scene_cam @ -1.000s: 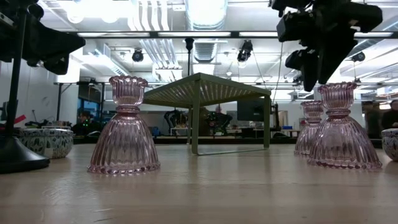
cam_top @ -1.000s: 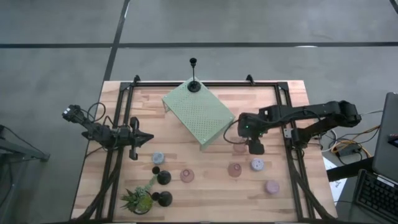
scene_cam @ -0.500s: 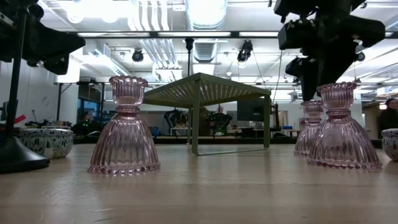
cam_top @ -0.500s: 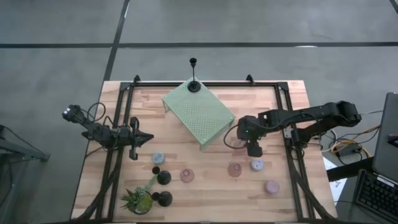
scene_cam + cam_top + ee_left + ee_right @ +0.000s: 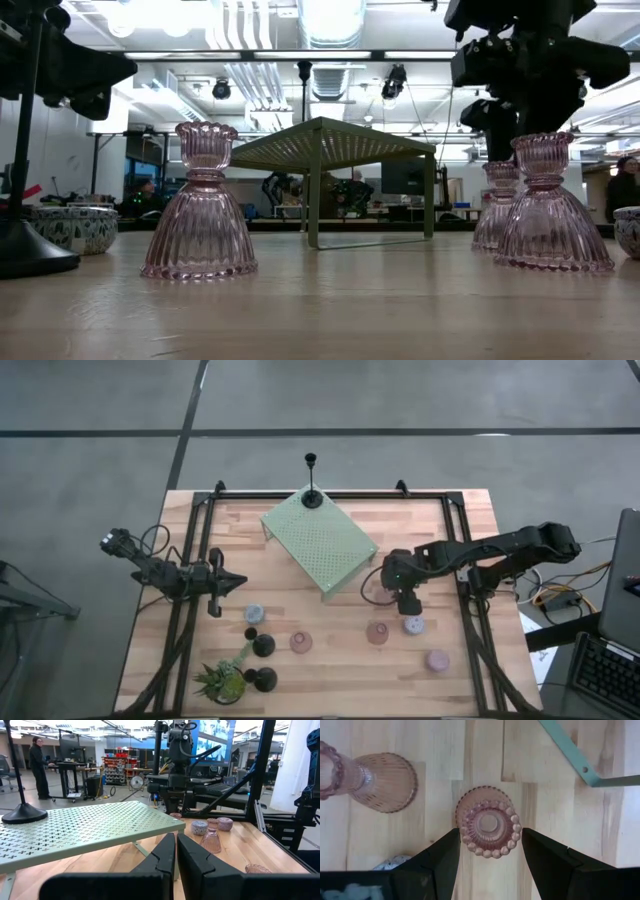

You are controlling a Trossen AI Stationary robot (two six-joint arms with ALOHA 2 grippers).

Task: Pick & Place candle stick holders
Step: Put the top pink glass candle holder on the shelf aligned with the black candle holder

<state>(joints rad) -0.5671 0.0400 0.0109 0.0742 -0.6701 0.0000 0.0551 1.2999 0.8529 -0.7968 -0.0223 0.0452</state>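
Observation:
My right gripper [image 5: 490, 834] is open and points down over a pink ribbed candle holder [image 5: 488, 822], one finger on each side of its beaded top rim without clearly touching it. This holder stands upright on its base by the green stand's near corner [image 5: 380, 591] and shows in the low view [image 5: 495, 205]. Other pink holders [image 5: 377, 632] [image 5: 300, 642] [image 5: 437, 660], blue-grey cups [image 5: 254, 614] [image 5: 413, 625] and black holders [image 5: 262, 646] [image 5: 312, 498] stand about. My left gripper [image 5: 228, 584] is shut and empty at the table's left.
The green perforated stand [image 5: 320, 540] stands at the table's far middle, its corner leg [image 5: 570, 752] close to my right gripper. A second pink holder [image 5: 385, 780] and a blue-grey cup [image 5: 395, 862] are close by. A spiky potted plant [image 5: 222, 680] stands at the near left.
My right gripper has gone down over the pink holder beside the green stand and a little toward the table's near edge, staying open. The holders have not moved.

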